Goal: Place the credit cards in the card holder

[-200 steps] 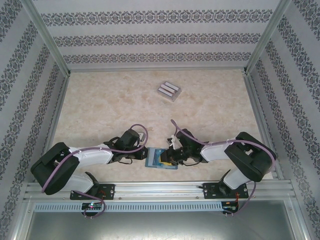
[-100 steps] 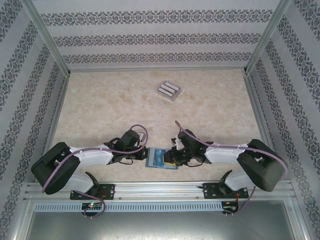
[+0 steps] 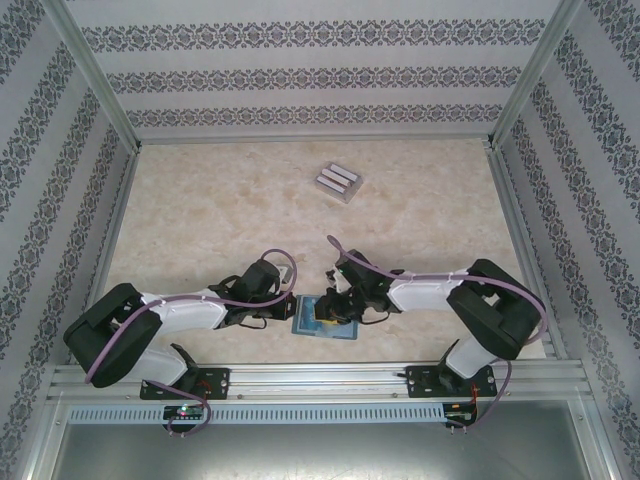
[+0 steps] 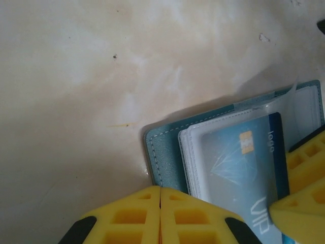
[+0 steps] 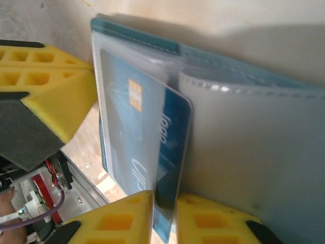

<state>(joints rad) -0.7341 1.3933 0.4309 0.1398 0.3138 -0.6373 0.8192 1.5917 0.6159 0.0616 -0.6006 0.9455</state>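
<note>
Left hand: your left hand has its two yellow fingers pressed together with no gap, and nothing shows between them.
Left hand position: its tips sit just beside the teal edge of the card holder. You cannot tell from the left wrist view whether they touch it.
Right hand: your right hand is narrowed onto the blue card, with the card's edge pinched between the two yellow fingers.
Blue card: it carries a gold chip and pale lettering. Most of it lies under a clear sleeve, and one long edge and a corner stand out past the sleeve's lip.
Card holder: it lies open and flat on the worktop, close to the near edge and between your two arms. Its clear plastic sleeves face up and its teal stitched cover shows around them.
Hands relative to holder: in the top view your left hand is at the holder's left side and your right hand is over its right part.
Grey tray: a single tray with pale strips lies towards the far end of the worktop, well apart from the holder and both hands.
Worktop: pale marbled surface, walled in by patterned panels.
</note>
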